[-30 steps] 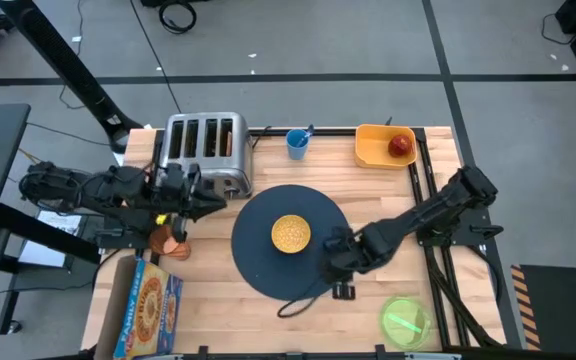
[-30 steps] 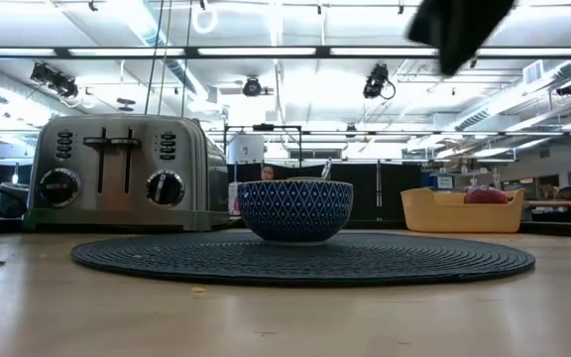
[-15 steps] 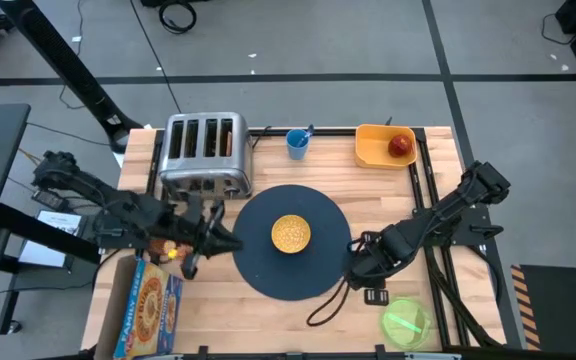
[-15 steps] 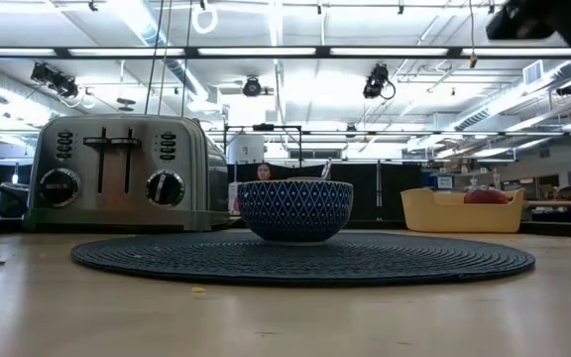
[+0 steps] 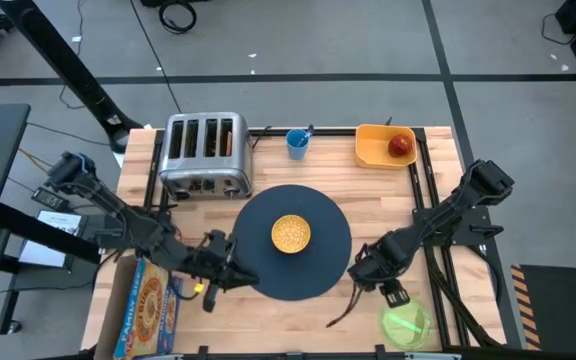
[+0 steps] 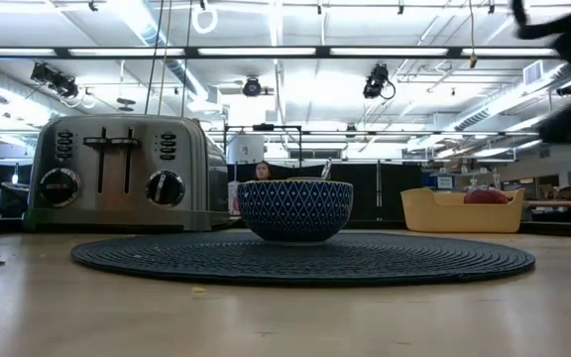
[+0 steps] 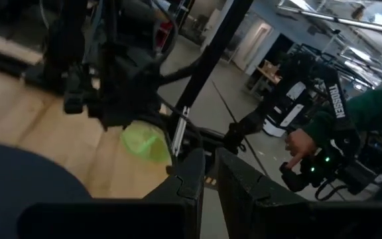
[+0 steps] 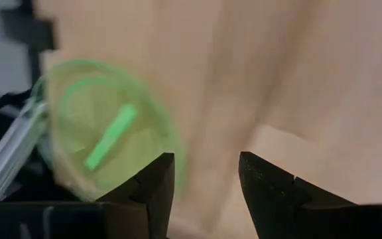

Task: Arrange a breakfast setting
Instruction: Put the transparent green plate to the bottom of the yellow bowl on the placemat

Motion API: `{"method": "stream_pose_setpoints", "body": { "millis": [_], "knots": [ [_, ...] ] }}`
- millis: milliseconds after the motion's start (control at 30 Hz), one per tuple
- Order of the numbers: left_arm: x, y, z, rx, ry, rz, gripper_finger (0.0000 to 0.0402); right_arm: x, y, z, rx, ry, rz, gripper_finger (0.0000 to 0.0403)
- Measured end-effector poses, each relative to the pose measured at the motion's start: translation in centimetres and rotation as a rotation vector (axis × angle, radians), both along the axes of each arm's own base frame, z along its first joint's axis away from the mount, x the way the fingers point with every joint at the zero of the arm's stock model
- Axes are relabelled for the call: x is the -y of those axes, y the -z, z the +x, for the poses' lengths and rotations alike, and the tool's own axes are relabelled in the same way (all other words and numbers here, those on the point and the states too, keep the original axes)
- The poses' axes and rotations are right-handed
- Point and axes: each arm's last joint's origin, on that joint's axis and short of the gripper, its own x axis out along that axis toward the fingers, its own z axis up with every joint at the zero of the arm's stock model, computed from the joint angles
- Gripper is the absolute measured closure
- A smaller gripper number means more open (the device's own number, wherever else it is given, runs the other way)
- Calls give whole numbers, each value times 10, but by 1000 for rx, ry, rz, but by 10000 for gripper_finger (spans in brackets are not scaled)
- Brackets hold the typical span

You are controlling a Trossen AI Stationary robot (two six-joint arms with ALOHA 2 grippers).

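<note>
Green plate [image 5: 405,322] near table's front edge, right hand [image 5: 393,292] spread just beside, left hand [image 5: 230,272] seemingly pressed together.

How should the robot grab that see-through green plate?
Pinch the green plate by its thin rim, coming down from above, since it lies flat near the table's front right corner. The right gripper, fingers apart, hovers beside it, so the edge facing the navy mat is probably easiest.

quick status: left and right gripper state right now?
Left gripper: fingers nearly together, nothing visible between them; at the mat's left edge.
Right gripper: open, empty, heading toward the green plate.
</note>
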Motion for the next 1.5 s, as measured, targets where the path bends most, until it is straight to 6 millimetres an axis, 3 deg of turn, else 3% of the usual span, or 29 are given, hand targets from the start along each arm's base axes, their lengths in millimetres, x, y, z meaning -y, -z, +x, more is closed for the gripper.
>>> {"method": "stream_pose_setpoints", "body": {
  "millis": [233,900,1500],
  "knots": [
    [14,5,-2,3,-35,-15,356,-16,19,-13,85,-51,15,232],
    [9,5,1,17,-74,42,356,-23,43,-29,146,-67,39,255],
    [7,5,1,19,-90,37,356,-25,54,-44,121,-86,29,329]
  ]
}}
